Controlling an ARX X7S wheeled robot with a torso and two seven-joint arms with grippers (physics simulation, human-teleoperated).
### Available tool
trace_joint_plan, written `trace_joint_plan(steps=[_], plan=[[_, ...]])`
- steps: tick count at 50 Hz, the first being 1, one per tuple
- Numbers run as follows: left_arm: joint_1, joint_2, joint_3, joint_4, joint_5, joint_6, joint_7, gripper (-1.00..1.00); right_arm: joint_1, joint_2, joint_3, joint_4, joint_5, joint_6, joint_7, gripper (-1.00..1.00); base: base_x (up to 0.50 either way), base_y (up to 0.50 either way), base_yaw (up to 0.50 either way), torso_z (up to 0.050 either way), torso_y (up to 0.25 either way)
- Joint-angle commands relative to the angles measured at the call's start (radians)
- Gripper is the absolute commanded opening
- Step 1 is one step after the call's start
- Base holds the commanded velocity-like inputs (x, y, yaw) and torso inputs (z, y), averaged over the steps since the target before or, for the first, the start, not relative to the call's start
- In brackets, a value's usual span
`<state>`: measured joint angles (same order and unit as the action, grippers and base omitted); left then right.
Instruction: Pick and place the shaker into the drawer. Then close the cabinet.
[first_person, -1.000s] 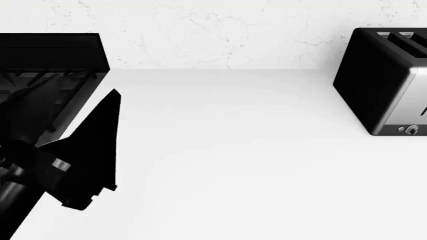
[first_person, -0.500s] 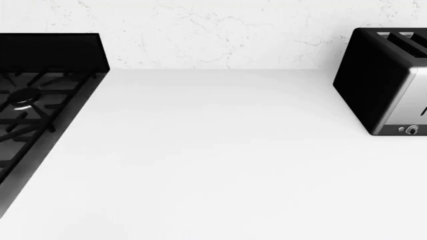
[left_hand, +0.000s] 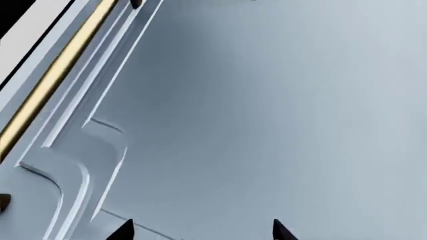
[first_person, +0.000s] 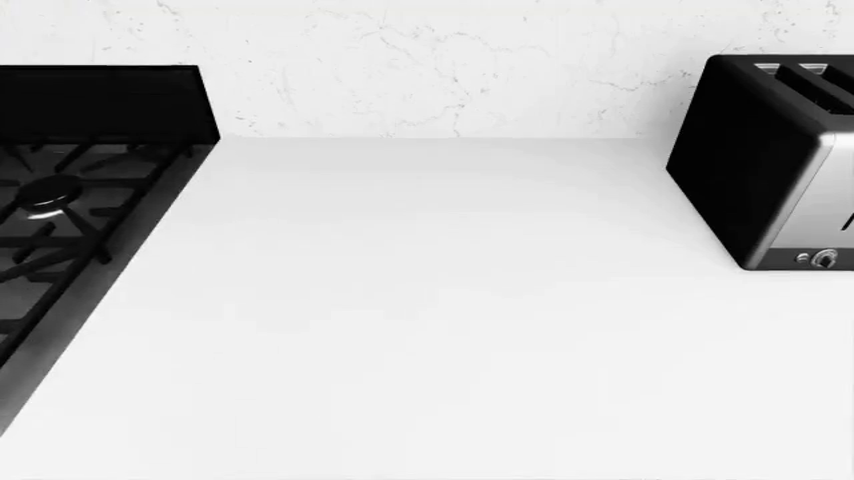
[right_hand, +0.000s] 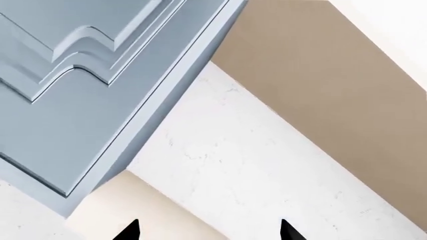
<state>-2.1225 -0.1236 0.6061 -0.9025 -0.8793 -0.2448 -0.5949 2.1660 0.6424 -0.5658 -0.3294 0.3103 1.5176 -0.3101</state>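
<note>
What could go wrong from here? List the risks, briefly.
1. The head view shows only the countertop, stove and toaster. No arm, shaker or drawer is in sight, so any move would likely rest on the wrist views alone.
2. The left gripper, jaws open, faces the cabinet front closely. Pushing on could strike the panel or the brass handle.

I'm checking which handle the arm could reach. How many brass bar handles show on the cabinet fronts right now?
1. The brass bar handle runs along the edge of the cabinet front in the left wrist view. The right wrist view shows a panel with no handle; others may lie outside the frames.
</note>
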Motion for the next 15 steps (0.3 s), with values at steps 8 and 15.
trace_joint_plan(steps=[8,15], plan=[[-0.078,0.123,0.192,-0.406,-0.167,-0.002,0.214,1.00,0.034,0.070,0.014,-0.034,0.406,0.048,0.307,1.00,0.00,0.00,0.00,0.007,0.000],[-0.067,0.123,0.115,-0.406,-0.089,-0.007,0.225,1.00,0.024,0.069,0.017,-0.028,0.441,0.032,0.341,1.00,0.00,0.00,0.00,0.006,0.000]])
